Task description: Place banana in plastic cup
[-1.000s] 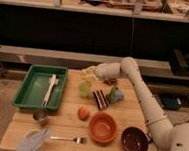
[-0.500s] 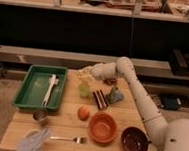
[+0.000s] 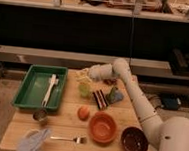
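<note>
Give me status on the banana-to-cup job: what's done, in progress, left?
Done: the gripper has reached the far side of the table, just above the plastic cup. In hand: the banana shows as a yellow shape at the gripper, over the cup. Left: lowering it into the cup and releasing; the banana isn't inside yet.

Green tray (image 3: 26, 96); orange bowl (image 3: 102, 127); fork (image 3: 68, 138)

My gripper (image 3: 86, 72) has swung further left and slightly down, carrying the banana (image 3: 82, 76) to just behind the plastic cup (image 3: 84, 89).
</note>
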Controlling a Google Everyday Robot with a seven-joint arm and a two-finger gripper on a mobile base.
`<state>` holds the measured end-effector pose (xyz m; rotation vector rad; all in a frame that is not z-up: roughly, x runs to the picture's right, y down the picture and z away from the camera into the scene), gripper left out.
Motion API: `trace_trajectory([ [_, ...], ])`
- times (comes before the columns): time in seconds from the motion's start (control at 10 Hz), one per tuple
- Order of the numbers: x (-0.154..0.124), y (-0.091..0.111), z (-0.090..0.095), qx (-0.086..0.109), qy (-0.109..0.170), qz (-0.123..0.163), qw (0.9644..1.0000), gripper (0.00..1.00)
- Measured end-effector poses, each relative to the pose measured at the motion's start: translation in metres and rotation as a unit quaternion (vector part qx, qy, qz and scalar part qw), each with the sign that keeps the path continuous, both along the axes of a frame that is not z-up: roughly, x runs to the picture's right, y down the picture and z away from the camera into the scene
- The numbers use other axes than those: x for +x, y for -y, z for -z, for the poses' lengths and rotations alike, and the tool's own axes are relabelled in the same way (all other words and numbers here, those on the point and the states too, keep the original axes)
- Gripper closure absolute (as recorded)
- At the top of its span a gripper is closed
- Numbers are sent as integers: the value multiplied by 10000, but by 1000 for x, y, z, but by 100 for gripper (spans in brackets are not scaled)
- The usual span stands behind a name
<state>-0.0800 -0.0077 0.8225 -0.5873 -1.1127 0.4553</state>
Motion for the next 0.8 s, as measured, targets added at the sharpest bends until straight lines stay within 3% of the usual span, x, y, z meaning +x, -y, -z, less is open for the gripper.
trace_trajectory([
  [0.3,-1,-8,-8,-1,72,50,10000,95],
  [0.8,0,-7,-15,153,43,202,9997,41],
])
